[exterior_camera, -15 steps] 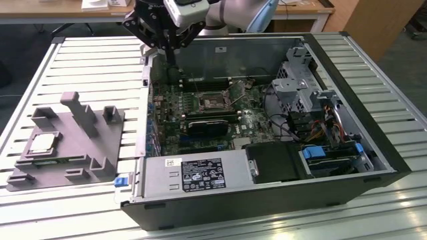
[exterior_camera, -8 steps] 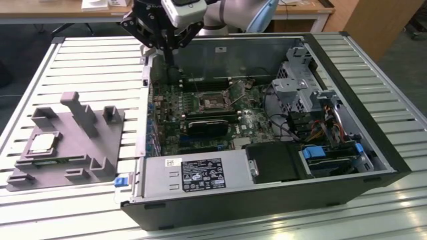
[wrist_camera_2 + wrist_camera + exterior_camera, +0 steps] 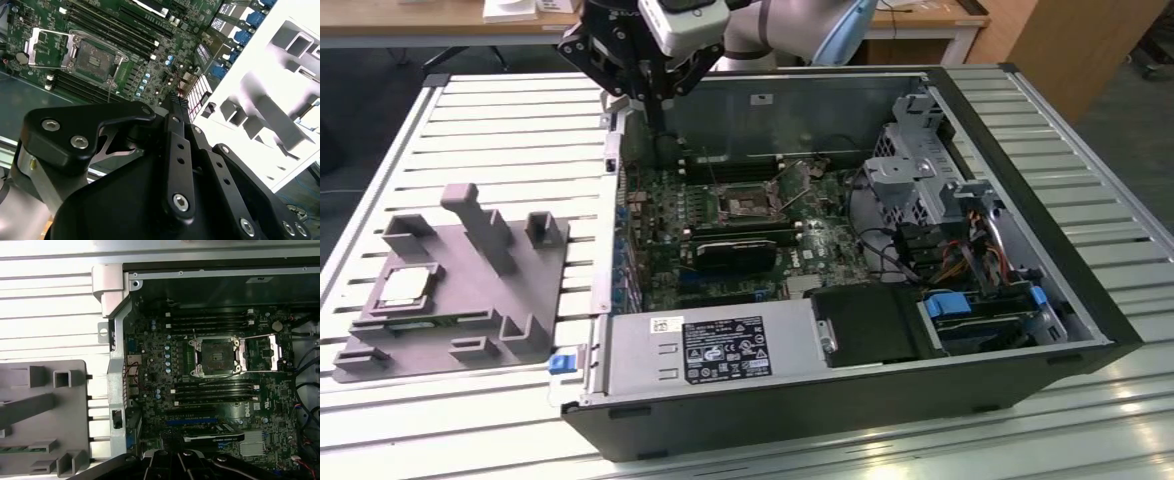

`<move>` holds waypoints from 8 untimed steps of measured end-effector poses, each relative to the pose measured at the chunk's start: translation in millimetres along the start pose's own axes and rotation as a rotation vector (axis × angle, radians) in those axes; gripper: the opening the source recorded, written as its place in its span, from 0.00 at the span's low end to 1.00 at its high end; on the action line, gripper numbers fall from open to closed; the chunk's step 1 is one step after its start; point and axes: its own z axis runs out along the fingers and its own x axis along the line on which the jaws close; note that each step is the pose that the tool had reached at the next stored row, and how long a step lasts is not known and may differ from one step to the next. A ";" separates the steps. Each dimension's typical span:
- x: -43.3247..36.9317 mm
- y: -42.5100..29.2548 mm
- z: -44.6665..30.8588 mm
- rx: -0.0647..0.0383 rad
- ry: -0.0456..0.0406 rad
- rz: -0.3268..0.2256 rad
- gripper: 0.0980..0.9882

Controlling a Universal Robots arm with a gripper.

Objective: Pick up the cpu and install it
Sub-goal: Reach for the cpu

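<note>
Cpu (image 3: pixel 403 287) lies flat, silver top up, in a shallow seat of the grey fixture (image 3: pixel 460 265). The fixture rests on the slatted table (image 3: pixel 494 130) outside the case (image 3: pixel 854 400), just beside the case's wall on the exterior view's left.

Over the case's far corner on that same side, above the rim, hangs the gripper (image 3: pixel 654 115), well apart from the cpu. Its jaws look drawn together with nothing between them. In the second wrist view the gripper (image 3: pixel 177 100) narrows to a single tip above the case's edge.

Inside the case the motherboard (image 3: pixel 720 250) lies on the floor. Near the case's middle the socket (image 3: pixel 750 205) is bare, and its metal frame (image 3: pixel 801 175) stands open and tilted up. Both wrist views show the socket (image 3: pixel 216 357) (image 3: pixel 95 60) uncovered, with the frame (image 3: pixel 265 352) (image 3: pixel 42 47) folded out beside it.
</note>
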 end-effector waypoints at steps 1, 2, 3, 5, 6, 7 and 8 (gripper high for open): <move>0.2 0.0 0.0 0.000 0.0002 0.000 0.01; 0.5 0.0 0.1 0.000 0.0005 0.000 0.01; 0.7 -0.1 0.1 0.000 0.0007 0.000 0.01; 1.2 -0.1 0.2 0.000 0.0012 0.000 0.01; 1.4 -0.1 0.3 0.000 0.0014 0.000 0.01; 1.5 -0.1 0.3 0.000 0.0017 0.000 0.01; 1.5 -0.1 0.4 0.000 0.0020 0.000 0.01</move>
